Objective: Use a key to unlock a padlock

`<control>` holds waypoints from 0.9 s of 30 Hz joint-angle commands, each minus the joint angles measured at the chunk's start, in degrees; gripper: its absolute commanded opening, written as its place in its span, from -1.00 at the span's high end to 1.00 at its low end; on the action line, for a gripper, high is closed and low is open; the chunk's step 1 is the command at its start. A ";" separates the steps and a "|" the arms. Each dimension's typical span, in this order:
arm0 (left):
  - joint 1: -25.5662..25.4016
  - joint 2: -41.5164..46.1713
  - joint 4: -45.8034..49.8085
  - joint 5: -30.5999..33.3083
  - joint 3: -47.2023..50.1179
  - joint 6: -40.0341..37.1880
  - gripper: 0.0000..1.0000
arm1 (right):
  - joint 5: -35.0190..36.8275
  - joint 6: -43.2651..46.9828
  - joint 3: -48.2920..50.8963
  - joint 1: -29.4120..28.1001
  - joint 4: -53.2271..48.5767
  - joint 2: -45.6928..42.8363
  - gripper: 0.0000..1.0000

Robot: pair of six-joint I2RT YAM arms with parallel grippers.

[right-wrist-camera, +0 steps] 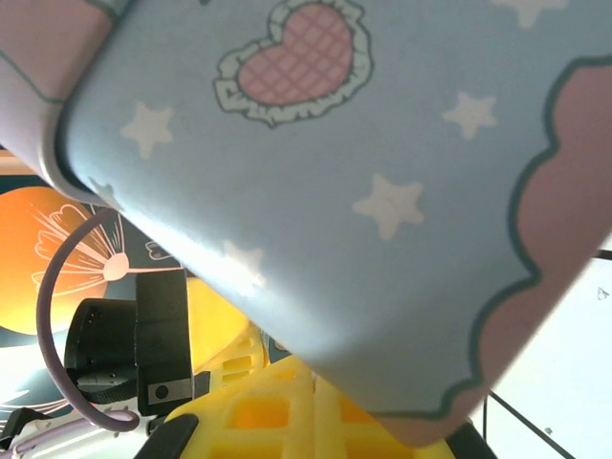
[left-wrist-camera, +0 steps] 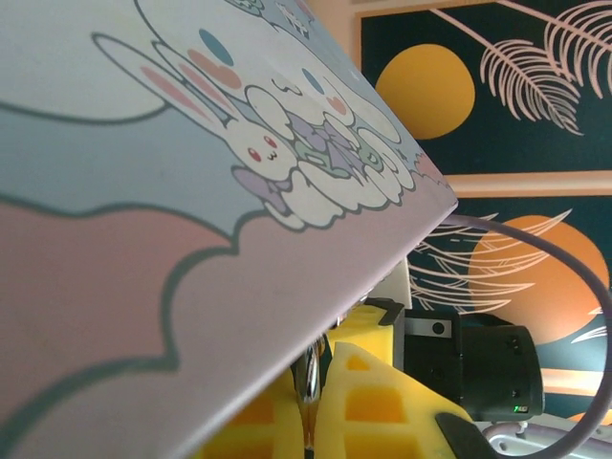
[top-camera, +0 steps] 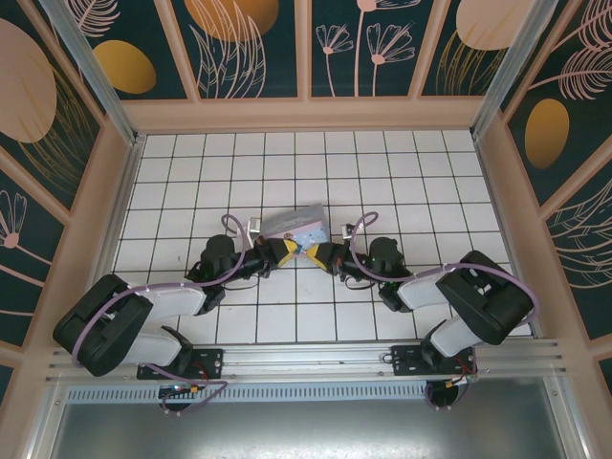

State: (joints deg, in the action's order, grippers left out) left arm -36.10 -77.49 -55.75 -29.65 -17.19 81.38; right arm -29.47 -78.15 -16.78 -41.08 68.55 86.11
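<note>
Left pincer (top-camera: 285, 251) and right pincer (top-camera: 321, 254), two in all, meet tip to tip at one box (top-camera: 298, 225).

The left pincer is closed on one thin silvery piece (left-wrist-camera: 308, 378), pinched between its two yellow fingers (left-wrist-camera: 382, 406). I cannot tell whether that piece is key or padlock shackle. The right pincer is closed too, and what it grips I cannot tell. The single pastel cartoon box sits just behind both, on the white tiled table (top-camera: 191, 172).

Gridded table (top-camera: 172, 191) (pastel box (top-camera: 298, 222) atop)
</note>
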 commanded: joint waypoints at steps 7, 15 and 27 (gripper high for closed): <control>-2.54 0.00 -11.93 -11.16 -1.18 0.54 1.00 | 0.59 -2.23 -5.00 -0.73 12.10 3.41 1.00; -2.55 -1.26 -11.09 -12.01 -1.79 -0.67 1.00 | -0.41 -0.50 -6.69 -0.34 9.12 2.65 1.00; -2.51 -1.04 -5.86 -12.59 -2.27 -4.04 1.00 | -3.70 6.78 -7.59 2.41 -2.96 -3.60 1.00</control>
State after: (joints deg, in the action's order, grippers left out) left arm -35.29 -78.54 -60.12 -29.69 -17.58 80.18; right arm -33.04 -75.35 -19.64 -38.83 65.76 84.88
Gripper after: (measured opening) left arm 0.079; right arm 0.047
